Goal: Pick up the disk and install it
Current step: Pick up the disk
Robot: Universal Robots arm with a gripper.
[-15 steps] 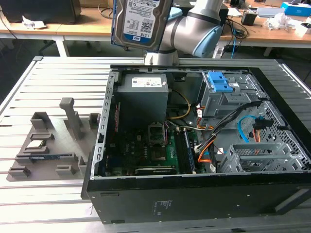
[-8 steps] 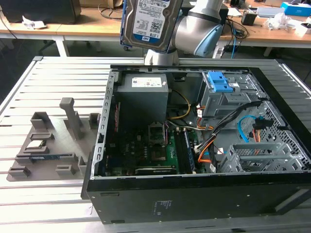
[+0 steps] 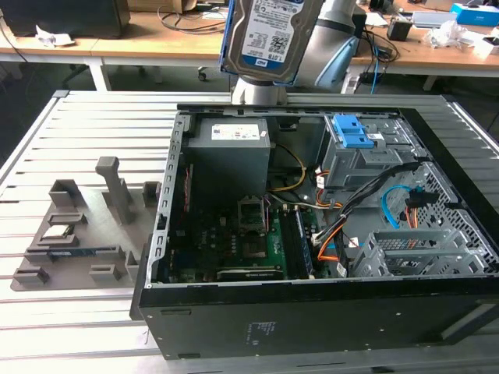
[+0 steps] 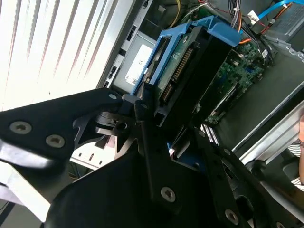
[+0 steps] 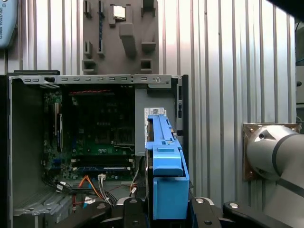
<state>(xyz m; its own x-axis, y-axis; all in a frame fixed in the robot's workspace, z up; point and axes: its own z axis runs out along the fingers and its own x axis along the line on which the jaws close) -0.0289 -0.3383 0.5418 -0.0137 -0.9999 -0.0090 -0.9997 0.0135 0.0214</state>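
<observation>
The pincer (image 4: 164, 127) is clamping the disk (image 3: 269, 35) by its blue frame. It is holding the disk high over the power-supply end of the open computer case (image 3: 312, 319), with the arm (image 3: 335, 39) rising behind it. The case is housing a grey power supply (image 3: 230, 156), a motherboard (image 3: 257, 241), a blue caddy (image 3: 351, 132) and cables (image 3: 374, 187). A grey fixture (image 3: 70, 234) is lying on the counter (image 3: 78, 335), beside the case.
</observation>
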